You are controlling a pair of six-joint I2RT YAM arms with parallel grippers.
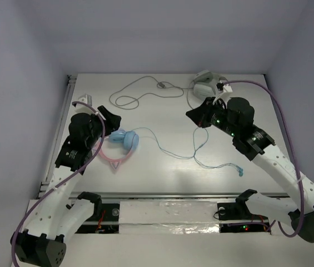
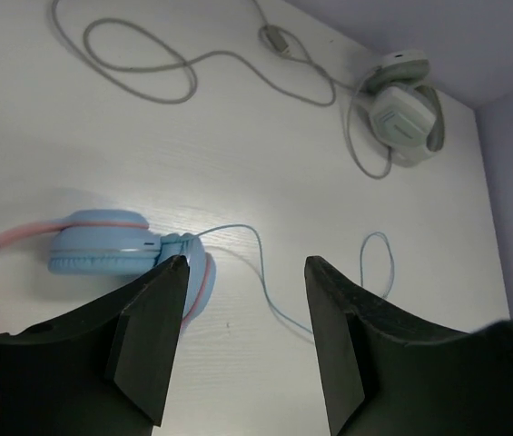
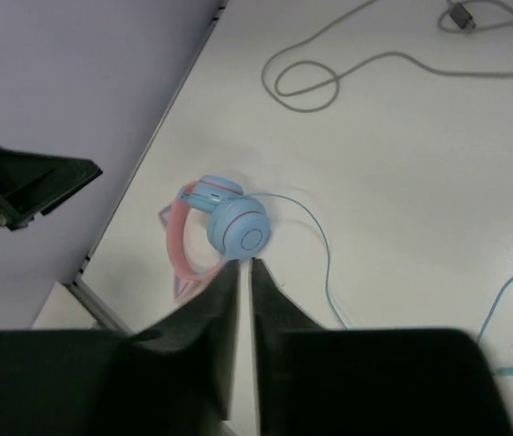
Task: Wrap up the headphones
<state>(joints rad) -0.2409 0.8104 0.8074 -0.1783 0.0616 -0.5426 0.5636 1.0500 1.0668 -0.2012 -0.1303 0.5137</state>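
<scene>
Two arms (image 1: 81, 142) (image 1: 251, 139), blue headphones (image 1: 124, 140), grey headphones (image 1: 203, 86)

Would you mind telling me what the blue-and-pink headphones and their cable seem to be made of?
The headphones: apparently smooth moulded plastic, given the soft sheen on the earcup. Their cable: thin, lying in loose curves, likely flexible rubbery-coated wire.

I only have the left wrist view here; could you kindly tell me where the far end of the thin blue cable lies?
Observer: Its plug lies loose on the table, near the front edge on the right side, with nothing gripping it.
Operator: Thank you. Is the right end effector holding anything?
Observer: No. The right end effector is shut and empty, and its own view looks down towards the headphones.
</scene>
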